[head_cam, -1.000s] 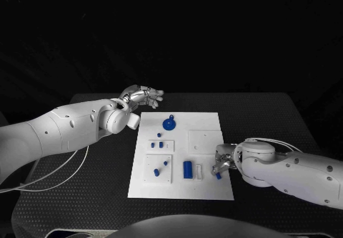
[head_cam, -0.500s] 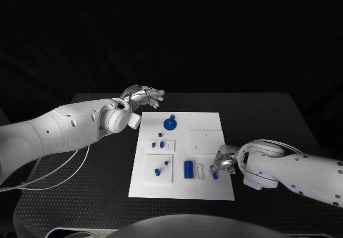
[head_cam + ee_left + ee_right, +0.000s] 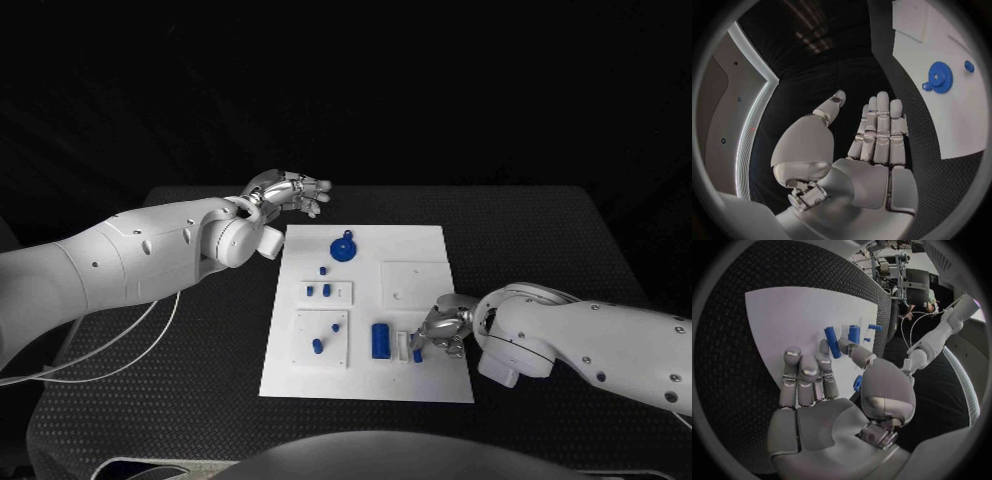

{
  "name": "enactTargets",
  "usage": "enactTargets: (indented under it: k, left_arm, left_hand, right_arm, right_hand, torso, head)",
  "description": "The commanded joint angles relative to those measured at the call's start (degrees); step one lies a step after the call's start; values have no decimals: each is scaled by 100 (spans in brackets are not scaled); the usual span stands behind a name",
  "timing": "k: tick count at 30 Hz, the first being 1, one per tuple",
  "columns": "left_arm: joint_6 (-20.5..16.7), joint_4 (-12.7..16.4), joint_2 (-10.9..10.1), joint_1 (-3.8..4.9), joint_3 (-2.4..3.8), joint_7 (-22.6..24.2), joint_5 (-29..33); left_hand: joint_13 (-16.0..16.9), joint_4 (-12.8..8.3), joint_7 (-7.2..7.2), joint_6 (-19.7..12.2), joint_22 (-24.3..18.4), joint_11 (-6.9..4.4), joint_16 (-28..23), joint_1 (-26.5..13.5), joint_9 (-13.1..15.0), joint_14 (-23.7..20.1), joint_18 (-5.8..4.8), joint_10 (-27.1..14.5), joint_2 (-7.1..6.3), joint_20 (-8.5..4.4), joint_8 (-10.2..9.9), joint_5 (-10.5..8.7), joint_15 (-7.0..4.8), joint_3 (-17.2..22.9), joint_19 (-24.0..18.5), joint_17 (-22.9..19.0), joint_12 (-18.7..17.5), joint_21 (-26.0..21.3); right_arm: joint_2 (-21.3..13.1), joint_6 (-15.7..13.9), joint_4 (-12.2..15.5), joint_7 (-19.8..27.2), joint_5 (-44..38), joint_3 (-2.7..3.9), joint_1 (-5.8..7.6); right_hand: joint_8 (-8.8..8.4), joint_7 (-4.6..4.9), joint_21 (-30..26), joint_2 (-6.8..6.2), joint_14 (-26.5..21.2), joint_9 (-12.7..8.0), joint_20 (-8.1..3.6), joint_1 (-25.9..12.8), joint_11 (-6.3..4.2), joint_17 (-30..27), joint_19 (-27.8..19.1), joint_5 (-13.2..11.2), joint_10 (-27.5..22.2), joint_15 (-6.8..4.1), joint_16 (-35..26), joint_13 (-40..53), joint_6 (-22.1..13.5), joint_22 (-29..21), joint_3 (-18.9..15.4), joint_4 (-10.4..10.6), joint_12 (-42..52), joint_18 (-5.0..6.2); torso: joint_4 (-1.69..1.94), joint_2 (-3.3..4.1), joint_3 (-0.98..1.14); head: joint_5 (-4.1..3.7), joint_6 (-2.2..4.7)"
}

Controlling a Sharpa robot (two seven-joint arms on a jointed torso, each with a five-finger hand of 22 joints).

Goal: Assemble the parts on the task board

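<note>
The white task board (image 3: 433,245) lies in the middle of the black table. On it are a blue gear (image 3: 343,248), a thick blue cylinder (image 3: 379,340) and several small blue pegs (image 3: 317,346). My right hand (image 3: 447,325) is over the board's near right part. It pinches a small blue peg (image 3: 418,354) between thumb and a finger; the right wrist view shows that peg (image 3: 832,342) at the fingertips of the right hand (image 3: 826,405). My left hand (image 3: 289,190) hovers past the board's far left corner, fingers straight and empty. The left wrist view shows the left hand (image 3: 861,150), with the gear (image 3: 941,77) off to one side.
Raised white blocks sit on the board: a square one (image 3: 408,282) at the right and one (image 3: 300,328) holding pegs at the near left. A narrow white frame (image 3: 402,345) stands beside the thick cylinder. Black table surface (image 3: 548,250) surrounds the board.
My right hand has moved left across the board's near right part, carrying the small blue peg towards the thick cylinder. The left hand has stayed in place.
</note>
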Motion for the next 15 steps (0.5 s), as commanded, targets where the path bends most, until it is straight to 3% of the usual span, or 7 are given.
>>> enactTargets:
  k: [1,5,15]
  left_arm:
    - [76,21,11,7,4,28,5]
    - [70,23,7,7,4,26,4]
    - [80,22,6,7,4,25,3]
  left_hand:
    - [-6,21,-3,-50,10,23,-33,-20,-5,23,41,-8,5,-8,-14,9,9,18,-29,7,12,-36]
    - [-6,21,-3,-50,11,24,-34,-21,-5,23,41,-8,5,-7,-13,10,9,17,-29,9,12,-37]
    - [-6,22,-3,-50,15,24,-36,-23,-6,23,39,-8,2,-6,-12,9,9,15,-29,13,13,-39]
  right_arm:
    - [27,-107,18,76,233,-1,-2]
    - [48,-213,17,136,53,-1,-2]
    - [147,-145,-85,138,-37,-1,-2]
  right_hand:
    - [14,19,19,-7,17,-8,17,-47,12,-7,39,-24,28,20,29,-4,2,-8,-42,-6,-23,67]
    - [13,17,17,-17,15,-13,15,-55,10,-9,41,-59,28,18,29,-4,4,-12,-75,1,-23,67]
    - [12,14,11,-63,10,-23,10,-38,7,-15,43,-21,23,14,28,-3,10,-20,-133,-5,-26,67]
  torso:
    - [-12,0,3]
    - [-10,1,5]
    - [-5,-1,4]
  head:
    - [7,-2]
    - [4,1]
    - [8,13]
